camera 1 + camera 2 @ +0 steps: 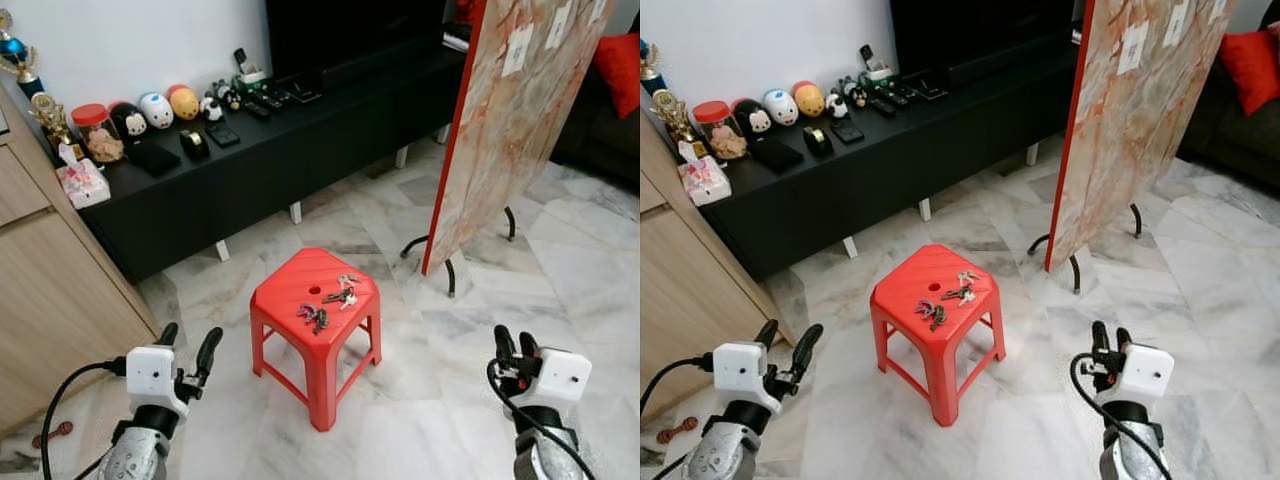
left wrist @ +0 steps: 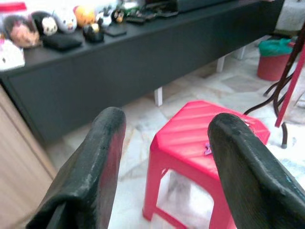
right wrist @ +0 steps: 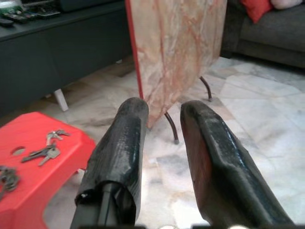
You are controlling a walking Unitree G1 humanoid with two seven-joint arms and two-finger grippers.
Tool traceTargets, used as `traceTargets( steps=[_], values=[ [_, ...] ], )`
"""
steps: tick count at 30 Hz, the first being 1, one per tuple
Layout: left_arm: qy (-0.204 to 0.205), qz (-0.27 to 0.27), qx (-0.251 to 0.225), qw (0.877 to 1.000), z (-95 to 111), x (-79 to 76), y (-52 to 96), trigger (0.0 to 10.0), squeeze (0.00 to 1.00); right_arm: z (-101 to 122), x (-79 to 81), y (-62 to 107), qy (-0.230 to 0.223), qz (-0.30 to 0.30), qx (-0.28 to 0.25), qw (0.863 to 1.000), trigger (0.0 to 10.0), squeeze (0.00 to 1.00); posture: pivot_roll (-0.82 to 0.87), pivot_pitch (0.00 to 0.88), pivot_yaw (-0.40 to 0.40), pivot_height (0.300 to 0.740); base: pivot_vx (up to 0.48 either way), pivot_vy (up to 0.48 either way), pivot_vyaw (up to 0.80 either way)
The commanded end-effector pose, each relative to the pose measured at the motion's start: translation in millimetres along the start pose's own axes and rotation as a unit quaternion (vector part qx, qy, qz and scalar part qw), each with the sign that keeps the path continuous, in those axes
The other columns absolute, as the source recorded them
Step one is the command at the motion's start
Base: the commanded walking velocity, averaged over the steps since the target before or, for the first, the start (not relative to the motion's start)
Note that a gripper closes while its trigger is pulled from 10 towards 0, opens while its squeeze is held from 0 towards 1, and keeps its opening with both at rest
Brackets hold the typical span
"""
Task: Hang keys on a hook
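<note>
Centrally, several bunches of keys (image 1: 341, 296) lie loose on the top of a red plastic stool (image 1: 318, 325) standing on the pale marble floor (image 1: 430, 390): a silvery bunch near the stool's far right edge, a darker bunch with a purple piece (image 1: 313, 314) closer to the robot, beside a small round hole in the seat. Nothing touches them.

Low and to the left of the stool, the left gripper (image 1: 188, 352) hangs with its jaws released and spread wide, holding nothing. Low on the right, the right gripper (image 1: 511, 345) has its jaws parted by a narrow gap, also empty; both are well apart from the stool.

Beyond the stool runs a long black TV console (image 1: 270, 160) carrying round toy figures, a jar and remotes. A tilted marble-patterned board with a red edge (image 1: 505, 120) stands on a dark metal stand to the right. A wooden cabinet (image 1: 50, 270) flanks the left.
</note>
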State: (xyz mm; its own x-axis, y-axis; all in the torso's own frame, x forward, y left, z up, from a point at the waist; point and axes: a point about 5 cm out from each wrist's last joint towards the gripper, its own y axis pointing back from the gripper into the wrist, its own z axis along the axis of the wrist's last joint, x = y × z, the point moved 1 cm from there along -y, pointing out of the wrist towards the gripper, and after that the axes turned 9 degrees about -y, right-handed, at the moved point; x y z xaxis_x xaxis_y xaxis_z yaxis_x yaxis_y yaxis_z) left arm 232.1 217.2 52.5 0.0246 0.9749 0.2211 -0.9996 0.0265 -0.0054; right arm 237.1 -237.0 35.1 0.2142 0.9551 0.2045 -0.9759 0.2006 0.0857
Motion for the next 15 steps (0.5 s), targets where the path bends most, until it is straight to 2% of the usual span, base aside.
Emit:
traceTargets(
  steps=[1, 7, 10, 13, 15],
  values=[
    [0.001, 0.007, 0.018, 1.0, -5, 3.0, -0.3, 10.0, 0.0, 1, 2.4, -2.8, -0.009, 0.001, 0.004, 1.0, 10.0, 0.0, -0.01, 0.0, -0.022, 0.74, 0.0, 0.0, 0.0],
    [-0.005, 0.009, 0.022, 1.0, -4, 8.5, 1.1, 10.0, 0.0, -1, 3.0, -2.2, 0.006, 0.0, 0.003, 1.0, 10.0, 0.0, -0.03, 0.0, -0.021, 0.74, 0.0, 0.0, 0.0],
    [-0.007, 0.015, 0.031, 0.999, -9, 13.9, 3.7, 10.0, 0.0, -1, 1.7, 0.0, -0.001, -0.003, 0.004, 1.0, 10.0, 0.0, -0.04, 0.0, -0.019, 0.74, 0.0, 0.0, 0.0],
    [-0.003, 0.017, 0.027, 0.999, -6, 13.1, 2.0, 10.0, 0.0, 0, 2.1, 2.7, 0.0, 0.009, 0.011, 1.0, 10.0, 0.0, -0.05, 0.0, -0.015, 0.74, 0.0, 0.0, 0.0],
    [-0.002, 0.02, 0.022, 1.0, -3, 10.4, -5.2, 10.0, 0.0, -5, 0.0, 4.2, 0.013, 0.005, 0.027, 1.0, 10.0, 0.0, -0.05, 0.0, -0.007, 0.74, 0.0, 0.0, 0.0]
  ],
)
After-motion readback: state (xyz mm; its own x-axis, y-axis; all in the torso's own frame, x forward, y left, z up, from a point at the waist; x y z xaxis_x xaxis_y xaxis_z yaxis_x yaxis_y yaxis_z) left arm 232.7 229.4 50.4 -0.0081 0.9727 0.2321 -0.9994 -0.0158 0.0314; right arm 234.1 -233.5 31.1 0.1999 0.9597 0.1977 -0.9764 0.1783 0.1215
